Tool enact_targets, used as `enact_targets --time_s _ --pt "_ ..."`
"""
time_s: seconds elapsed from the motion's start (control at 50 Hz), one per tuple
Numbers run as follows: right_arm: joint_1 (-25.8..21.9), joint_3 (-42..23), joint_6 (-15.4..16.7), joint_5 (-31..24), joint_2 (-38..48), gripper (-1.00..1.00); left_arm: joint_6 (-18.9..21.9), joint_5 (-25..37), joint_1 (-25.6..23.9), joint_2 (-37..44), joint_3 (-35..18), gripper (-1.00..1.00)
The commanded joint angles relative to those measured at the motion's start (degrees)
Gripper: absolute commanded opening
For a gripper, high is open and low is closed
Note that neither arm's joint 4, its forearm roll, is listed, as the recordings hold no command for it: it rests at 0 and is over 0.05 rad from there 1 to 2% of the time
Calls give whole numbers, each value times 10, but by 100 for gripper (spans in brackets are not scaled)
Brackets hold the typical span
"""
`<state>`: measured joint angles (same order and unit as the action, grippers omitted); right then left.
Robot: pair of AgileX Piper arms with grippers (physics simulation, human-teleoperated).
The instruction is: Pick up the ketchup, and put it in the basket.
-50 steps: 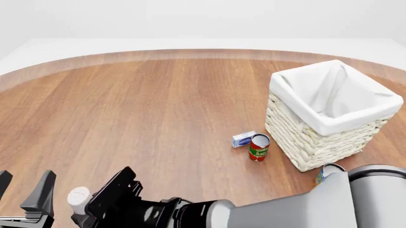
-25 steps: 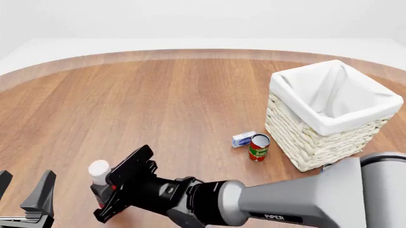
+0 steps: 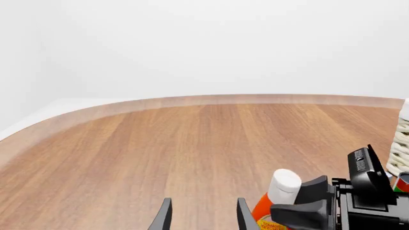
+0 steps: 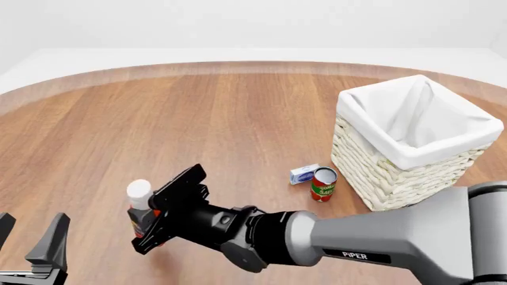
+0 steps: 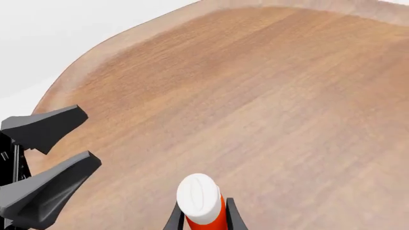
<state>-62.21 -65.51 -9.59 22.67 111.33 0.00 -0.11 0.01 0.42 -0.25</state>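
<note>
We are gripping the ketchup (image 4: 141,205) in our right gripper (image 4: 151,222), fingers clamped on it above the near-left table (image 4: 198,119). Our left gripper (image 4: 32,246) is idling beside it, fingers apart. The tomato can (image 4: 323,184) and a small white box (image 4: 304,174) are standing just before the basket (image 4: 412,142).

Ketchup (image 4: 141,205): small red bottle with a white cap and a yellow-and-white label, upright with a slight tilt, clamped between the fingers of the right gripper (image 4: 151,221) above the near left part of the table. Basket (image 4: 412,142): large square cream wicker basket with a white cloth liner folded over its rim, upright at far right, well apart from the bottle.
</note>
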Motion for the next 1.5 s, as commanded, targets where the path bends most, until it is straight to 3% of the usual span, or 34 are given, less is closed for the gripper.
enact_targets --time_s 0.02,0.7,1.02,1.5 --pt "13 4 -9 10 -12 -100 0 0 0 0 0 100" --pt "47 20 -19 36 -48 -100 0 0 0 0 0 100" --pt "38 16 -24 33 -58 -100 0 0 0 0 0 100" --pt "90 36 -35 48 -100 -100 0 0 0 0 0 100"
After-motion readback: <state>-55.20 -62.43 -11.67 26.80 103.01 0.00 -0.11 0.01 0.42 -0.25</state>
